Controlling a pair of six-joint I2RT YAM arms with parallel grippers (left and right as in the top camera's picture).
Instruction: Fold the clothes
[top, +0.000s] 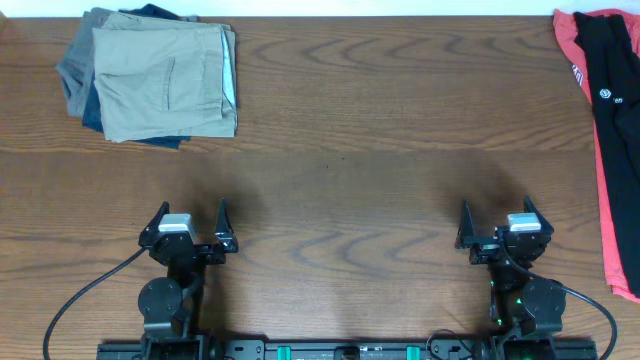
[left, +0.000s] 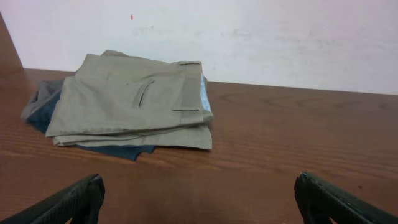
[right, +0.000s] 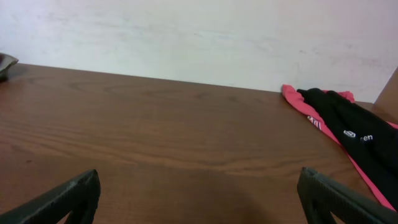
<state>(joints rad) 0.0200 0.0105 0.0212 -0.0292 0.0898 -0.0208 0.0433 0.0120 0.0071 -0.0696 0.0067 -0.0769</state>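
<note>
Both pincers were released, jaws spread wide, nothing held: left pincer (top: 192, 209), right pincer (top: 496, 207). Only the overhead caught both at once. The folded khaki shorts (top: 160, 85) lay well ahead of the left pincer, slightly to its left, on top of a navy-and-grey pile (top: 78, 75) on the worktop (top: 350, 130). The left wrist view gave the pocket seam and a pale blue edge, possibly lining. The right wrist view showed the red-and-black garment (right: 348, 127), ahead-right of its pincer.

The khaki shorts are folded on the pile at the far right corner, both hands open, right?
No: the khaki shorts sit on the pile at the far left corner, per the overhead view. The left hand and right hand are open.
</note>
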